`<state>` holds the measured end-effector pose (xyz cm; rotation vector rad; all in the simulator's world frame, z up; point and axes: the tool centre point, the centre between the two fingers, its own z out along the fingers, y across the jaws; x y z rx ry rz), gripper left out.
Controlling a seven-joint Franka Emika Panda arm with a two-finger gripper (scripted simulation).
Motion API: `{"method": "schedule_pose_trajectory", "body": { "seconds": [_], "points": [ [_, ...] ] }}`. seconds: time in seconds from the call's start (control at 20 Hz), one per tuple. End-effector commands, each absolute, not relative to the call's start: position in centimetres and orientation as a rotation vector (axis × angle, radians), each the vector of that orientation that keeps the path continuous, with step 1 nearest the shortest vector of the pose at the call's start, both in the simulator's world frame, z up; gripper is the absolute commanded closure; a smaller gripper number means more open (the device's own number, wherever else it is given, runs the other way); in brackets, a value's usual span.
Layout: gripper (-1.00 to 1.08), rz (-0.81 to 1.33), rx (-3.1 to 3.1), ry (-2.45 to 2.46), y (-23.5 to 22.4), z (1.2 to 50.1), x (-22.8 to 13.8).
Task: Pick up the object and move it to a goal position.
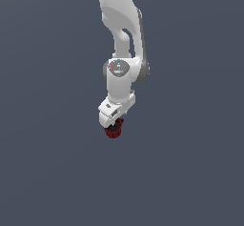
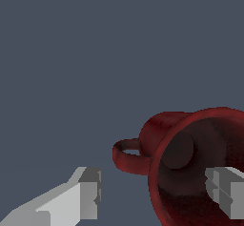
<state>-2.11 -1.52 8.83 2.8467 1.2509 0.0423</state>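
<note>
The object, a small dark red mug (image 1: pixel 113 132), shows just under the white hand in the exterior view. In the wrist view the mug (image 2: pixel 190 144) has its dark mouth turned toward the camera, and its small loop handle (image 2: pixel 127 157) sticks out to one side. My gripper (image 2: pixel 153 191) is open and its jaws stand wide apart. One fingertip (image 2: pixel 89 191) is outside the mug near the handle. The other fingertip (image 2: pixel 228 190) shows in front of the mug's dark interior. Neither pad visibly touches the mug's wall. In the exterior view the gripper (image 1: pixel 115 123) is mostly hidden by the hand.
A plain dark grey-blue surface (image 1: pixel 52 163) fills both views. The white arm (image 1: pixel 121 39) comes down from the top of the exterior view.
</note>
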Motion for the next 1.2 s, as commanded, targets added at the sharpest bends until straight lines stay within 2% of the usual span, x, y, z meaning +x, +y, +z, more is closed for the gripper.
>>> {"method": "schedule_pose_trajectory", "body": {
  "seconds": [0.0, 0.2, 0.25, 0.85, 1.15],
  "points": [
    [-0.60, 0.042, 2.846, 1.254, -1.5, 7.9, -2.1],
    [-0.60, 0.042, 2.845, 1.255, -1.5, 7.3, -2.2],
    [1.08, 0.042, 2.845, 1.255, -1.5, 7.3, -2.2],
    [1.08, 0.042, 2.844, 1.260, -1.1, 7.5, -2.1],
    [1.08, 0.042, 2.844, 1.260, 0.8, 9.3, -1.8]
  ]
}}
